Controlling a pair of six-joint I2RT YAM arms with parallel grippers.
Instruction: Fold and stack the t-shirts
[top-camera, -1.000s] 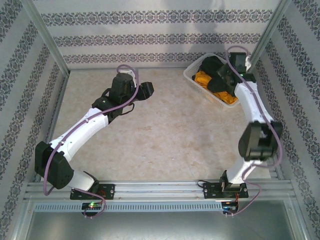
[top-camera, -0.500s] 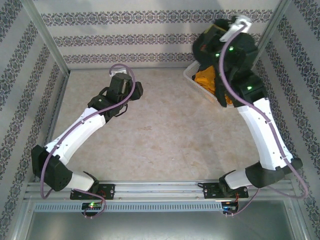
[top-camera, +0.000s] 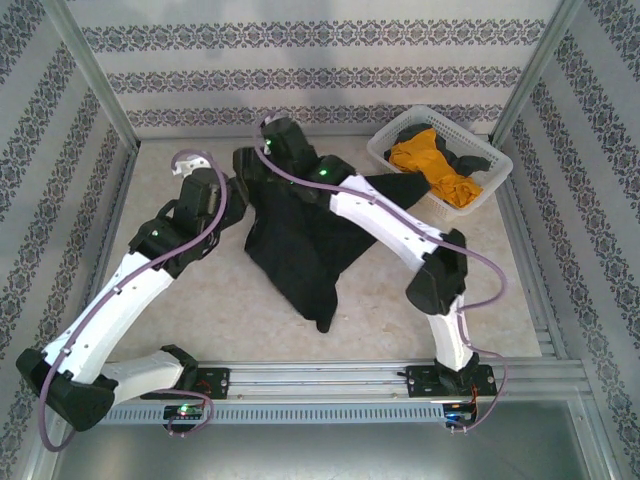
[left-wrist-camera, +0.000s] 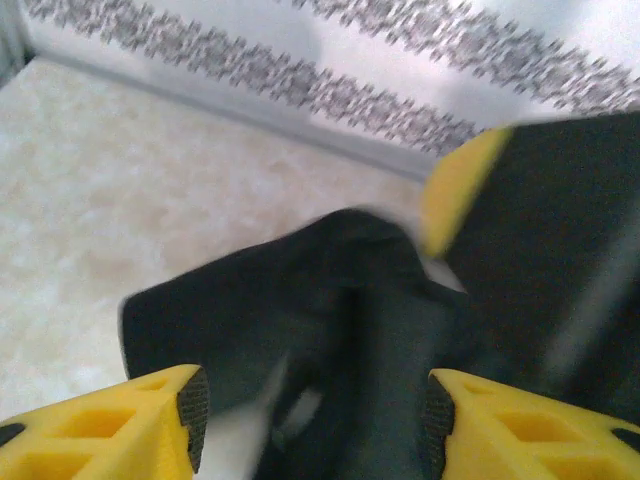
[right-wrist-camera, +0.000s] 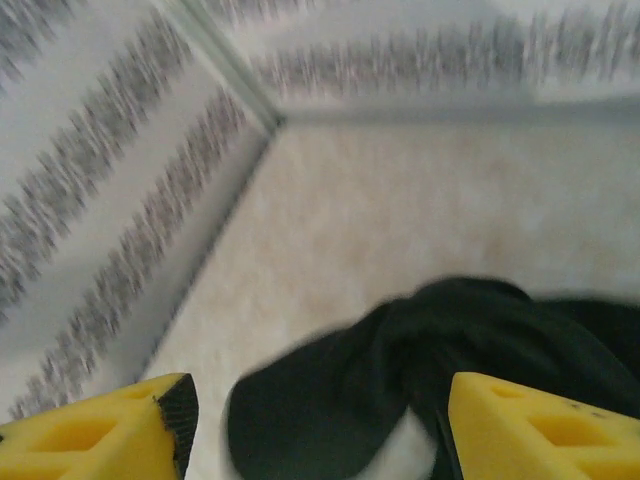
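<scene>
Patterned walls (top-camera: 300, 70) are enclosing the beige table (top-camera: 250, 320) on three sides, and bare surface is lying open to the left, right and near side of the black shirt (top-camera: 300, 250), which is lying crumpled mid-table with one edge reaching toward the basket (top-camera: 484, 190) in the far right corner. That basket is holding the orange shirt (top-camera: 430, 165) and a dark shirt (top-camera: 462, 158). The left gripper (left-wrist-camera: 312, 405) and the right gripper (right-wrist-camera: 315, 415) are both hanging at the black shirt's far left edge, fingers apart, clamping nothing.
</scene>
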